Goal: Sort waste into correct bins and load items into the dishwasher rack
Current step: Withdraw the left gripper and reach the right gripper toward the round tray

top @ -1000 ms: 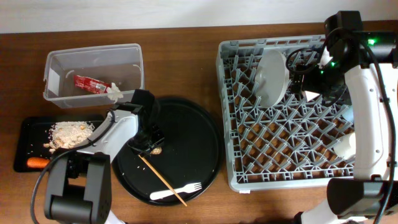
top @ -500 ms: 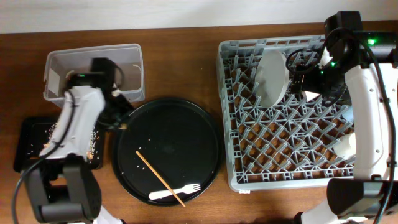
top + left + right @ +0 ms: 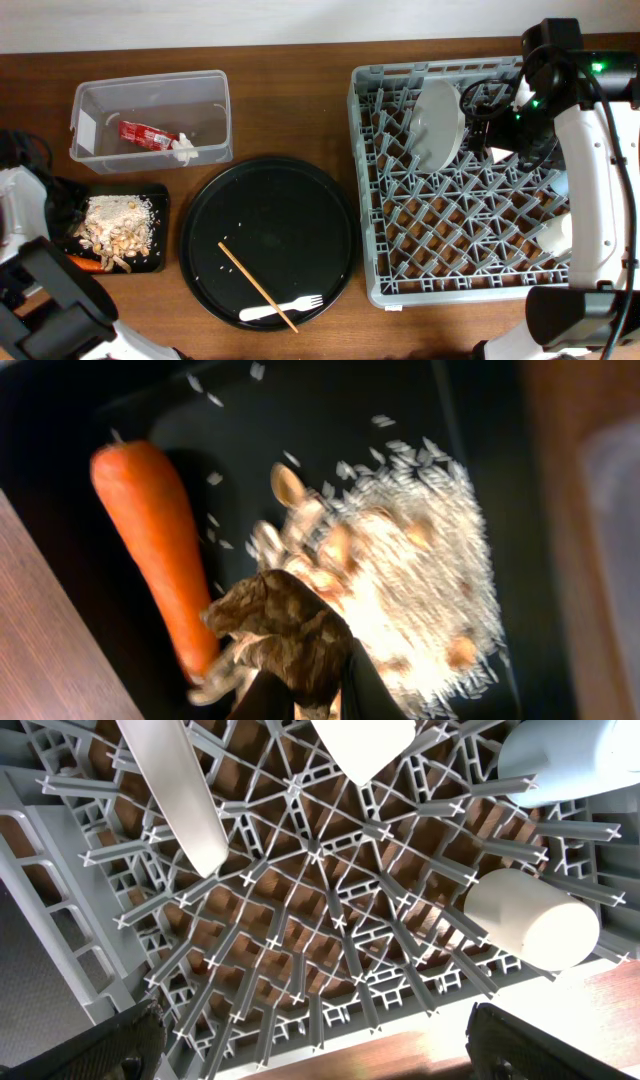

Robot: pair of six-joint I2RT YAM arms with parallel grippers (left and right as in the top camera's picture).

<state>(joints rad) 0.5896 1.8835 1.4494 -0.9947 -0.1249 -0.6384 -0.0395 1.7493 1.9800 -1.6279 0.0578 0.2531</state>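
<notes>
Left gripper (image 3: 312, 698) is clamped on a brownish scrap (image 3: 285, 630) over the black tray (image 3: 330, 410), between the carrot (image 3: 150, 530) and the crumb heap (image 3: 430, 560). Right gripper (image 3: 320, 1040) hangs over the dishwasher rack (image 3: 300, 900), spread wide and empty. Risk: the soft scrap may cling to a finger on release and be dragged onto the table (image 3: 40, 660).

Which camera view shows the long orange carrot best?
The left wrist view: the long orange carrot lies nearly whole and close up on the flat black rectangular tray. The overhead view shows only an orange sliver at the tray's lower edge. The right wrist view shows the grey plastic dishwasher rack, no carrot.
</notes>
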